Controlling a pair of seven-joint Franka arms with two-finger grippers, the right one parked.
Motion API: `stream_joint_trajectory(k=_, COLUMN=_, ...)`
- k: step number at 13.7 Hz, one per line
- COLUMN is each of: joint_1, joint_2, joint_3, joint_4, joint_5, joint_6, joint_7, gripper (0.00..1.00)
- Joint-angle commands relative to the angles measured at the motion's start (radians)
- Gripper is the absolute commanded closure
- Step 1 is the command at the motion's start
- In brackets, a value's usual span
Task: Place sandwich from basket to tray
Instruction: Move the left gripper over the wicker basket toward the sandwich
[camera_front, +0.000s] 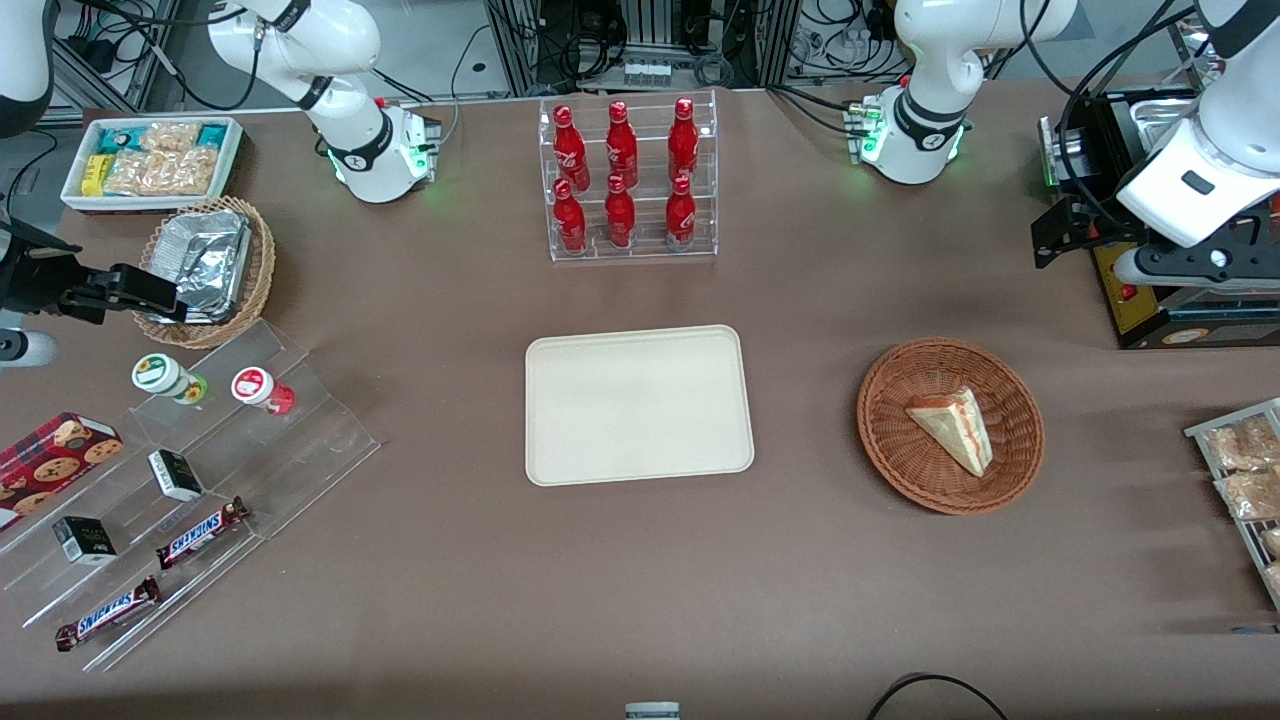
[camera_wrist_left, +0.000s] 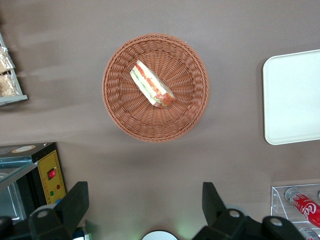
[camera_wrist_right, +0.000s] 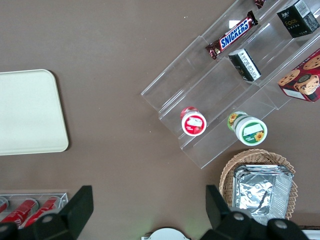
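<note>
Overhead, a brown table (camera_front: 640, 580) holds a round reddish-brown wicker basket (camera_front: 880, 440) toward the working arm's end. Inside it lies the sandwich (camera_front: 952, 426), a pale triangular wedge resting on its side, with red and green filling along its cut edge. Beside the basket, near the table's middle, sits a cream rectangular tray (camera_front: 638, 404) with nothing on it. A clear rack of red bottles (camera_front: 625, 180) stands farther from the front camera than the tray. The gripper (camera_front: 1050, 232) hangs above the table's edge, farther from the front camera than the basket and apart from it. Its two black fingers (camera_wrist_left: 75, 202) are spread wide, gripping nothing.
</note>
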Motion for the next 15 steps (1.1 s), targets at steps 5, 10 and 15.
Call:
stream_joint_trajectory(k=5, joint_1=0.013, joint_2=0.023, joint_3=-0.008, joint_4=-0.013, joint_5=0.015, joint_6=0.020, joint_7=0.003, gripper=0.00)
stream_joint_trajectory(k=10, joint_1=0.016, joint_2=0.000, joint_3=-0.008, joint_4=-0.269, joint_5=0.015, joint_6=0.305, joint_7=-0.139, gripper=0.00)
stream_joint_trajectory(k=15, joint_1=0.015, joint_2=0.012, joint_3=-0.013, joint_4=-0.559, joint_5=0.007, joint_6=0.725, joint_7=-0.464, gripper=0.00)
